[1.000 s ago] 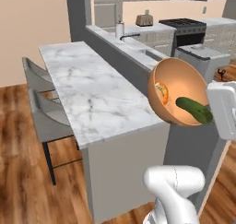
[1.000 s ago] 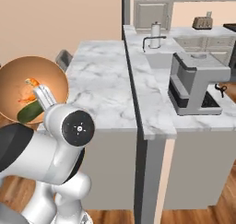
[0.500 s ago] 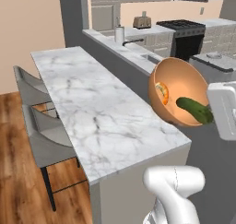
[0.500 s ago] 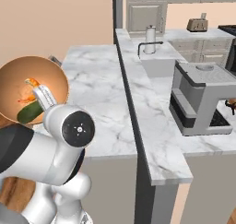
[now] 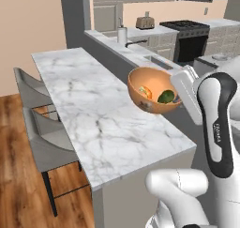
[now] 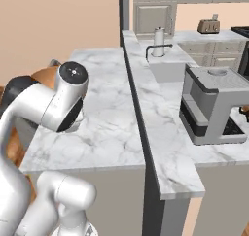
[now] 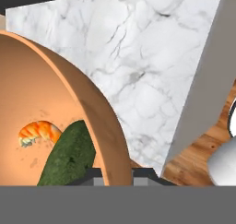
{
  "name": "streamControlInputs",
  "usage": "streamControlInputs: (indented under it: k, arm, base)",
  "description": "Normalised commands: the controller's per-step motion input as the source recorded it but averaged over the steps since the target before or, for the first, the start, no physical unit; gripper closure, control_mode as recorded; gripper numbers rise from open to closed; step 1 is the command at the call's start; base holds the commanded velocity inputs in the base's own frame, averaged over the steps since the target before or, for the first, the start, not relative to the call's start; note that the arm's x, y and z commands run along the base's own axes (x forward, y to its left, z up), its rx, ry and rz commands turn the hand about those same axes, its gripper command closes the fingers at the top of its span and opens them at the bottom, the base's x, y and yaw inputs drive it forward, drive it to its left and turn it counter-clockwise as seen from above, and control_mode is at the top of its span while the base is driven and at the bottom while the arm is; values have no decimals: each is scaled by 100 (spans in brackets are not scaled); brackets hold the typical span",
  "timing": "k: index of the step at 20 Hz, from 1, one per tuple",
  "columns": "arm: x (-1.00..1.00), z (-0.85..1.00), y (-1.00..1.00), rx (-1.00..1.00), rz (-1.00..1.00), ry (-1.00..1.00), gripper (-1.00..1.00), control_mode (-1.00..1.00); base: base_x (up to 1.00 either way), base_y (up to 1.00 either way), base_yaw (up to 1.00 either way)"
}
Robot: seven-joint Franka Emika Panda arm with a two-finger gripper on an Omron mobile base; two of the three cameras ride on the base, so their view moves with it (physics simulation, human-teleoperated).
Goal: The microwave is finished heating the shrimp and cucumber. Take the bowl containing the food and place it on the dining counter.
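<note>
The end effector (image 7: 113, 174) is clamped on the rim of the bowl (image 5: 152, 89), held mid-frame above the dining tabletop (image 5: 93, 114) (shrimp (image 7: 39, 132) and cucumber (image 7: 69, 156) inside), so lowering it level comes next.

We see the orange-tan bowl (image 5: 152, 90) tipped slightly, up in the air over the white marble dining counter (image 5: 93, 114), with the curled shrimp (image 7: 39, 131) and dark green cucumber (image 7: 69, 156) lying inside it, touching
</note>
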Motion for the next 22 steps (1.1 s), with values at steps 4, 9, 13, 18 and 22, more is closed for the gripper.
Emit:
streamControlInputs:
  k: [4, 9, 13, 18, 22]
  arm:
    - [54, -26, 8, 0, -1, 36, 100, -100]
    - [100, -67, 9, -7, -1, 17, 100, -100]
    - [100, -66, 19, -5, -4, 24, 100, -100]
    - [100, -66, 40, -7, -11, 14, 100, -100]
    - [100, -59, 44, -2, -17, -1, 100, -100]
  base:
    - [0, 0, 0]
    - [0, 0, 0]
    - [0, 0, 0]
    - [0, 0, 0]
    - [0, 0, 0]
